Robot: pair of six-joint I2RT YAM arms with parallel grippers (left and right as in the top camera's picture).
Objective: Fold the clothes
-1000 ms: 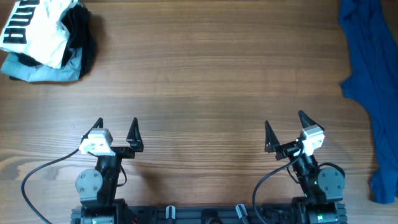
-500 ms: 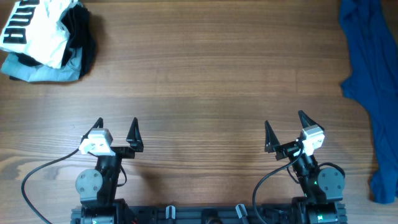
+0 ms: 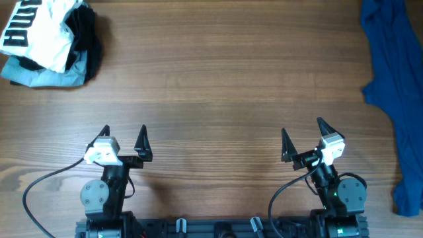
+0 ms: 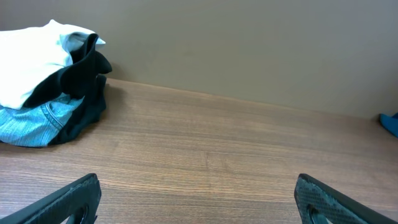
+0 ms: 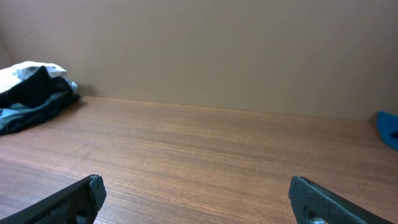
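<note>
The white T-shirt with black block lettering [image 3: 36, 30] lies crumpled on top of a pile at the far left corner of the table. It also shows in the left wrist view [image 4: 31, 65] and small in the right wrist view [image 5: 22, 70]. My left gripper [image 3: 123, 132] is open and empty near the front edge, far from the shirt. My right gripper [image 3: 303, 127] is open and empty at the front right. In the wrist views the left gripper [image 4: 198, 194] and right gripper [image 5: 198, 190] have their fingers wide apart over bare wood.
A black garment [image 3: 89, 39] and a pale grey-blue garment [image 3: 39, 76] lie under the white shirt. A dark blue garment [image 3: 396, 86] sprawls along the right edge of the wooden table [image 3: 218, 79]. A plain wall stands behind the table's far edge.
</note>
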